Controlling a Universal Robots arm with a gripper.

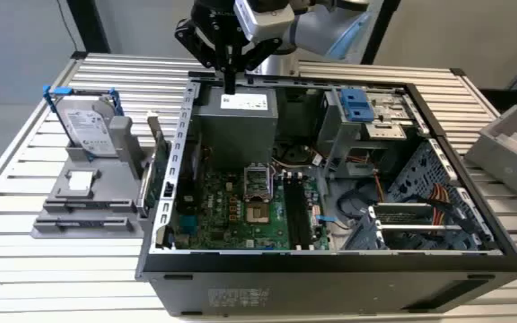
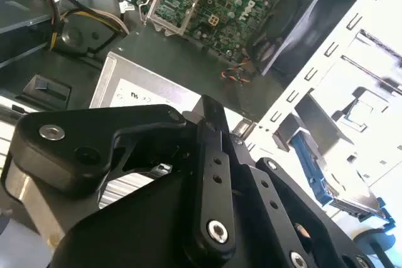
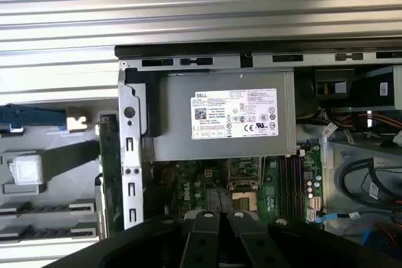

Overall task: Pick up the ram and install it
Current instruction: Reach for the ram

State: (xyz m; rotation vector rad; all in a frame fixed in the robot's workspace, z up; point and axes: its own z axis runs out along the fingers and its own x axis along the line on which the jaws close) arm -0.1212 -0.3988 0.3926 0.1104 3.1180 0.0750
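In the exterior view, my black two-finger gripper point(image 1: 229, 82) hangs at twelve o'clock, over the grey metal power supply box point(image 1: 236, 124) inside the open black computer case point(image 1: 330, 266). Its fingers look pressed together, with nothing between them. The ram sits in the long, low slotted holders at the front of the grey fixture, outside the case wall. It is at about eight o'clock from the gripper and well apart from it. The long black memory slots point(image 1: 296, 212) on the green motherboard point(image 1: 231, 208) lie at about five o'clock from the gripper.

In the second wrist view, the closed fingers stand above the power supply box, empty.

In the first wrist view, the ram is in the long, low holders at the lower left.

I judge the stick to be light, stiff and flat, but fragile: a thin board that would not forgive twisting or a hard squeeze. I would pinch it across its two flat faces near the middle of the free long edge, keeping off the contact edge.
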